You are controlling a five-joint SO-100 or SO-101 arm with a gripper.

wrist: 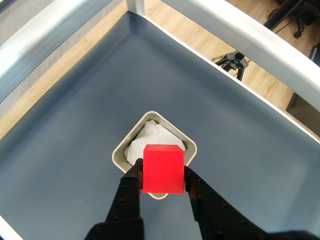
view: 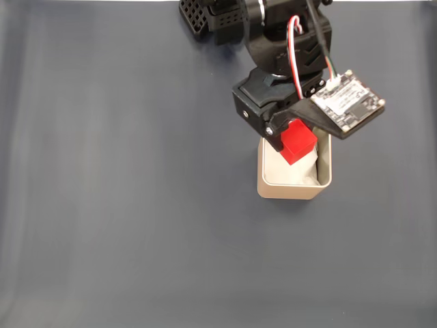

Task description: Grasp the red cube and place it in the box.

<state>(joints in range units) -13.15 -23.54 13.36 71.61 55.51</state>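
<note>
we saw the gripper (wrist: 162, 180) clamped on the red cube (wrist: 162, 168), poised above the paper-lined box (view: 294, 188).

fixed view overhead, wrist view downward, box (view: 293, 188) shared

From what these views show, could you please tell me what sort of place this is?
Probably an office or lab: a dark grey mat with pale metal rails, a wooden floor, a black tripod and office-chair wheels beyond.

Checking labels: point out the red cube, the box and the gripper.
red cube (wrist: 162, 169), wrist view, middle of its front face.
box (view: 293, 189), fixed view, front outer wall.
gripper (wrist: 163, 181), wrist view, midway between the fingertips clamping the cube.
</note>
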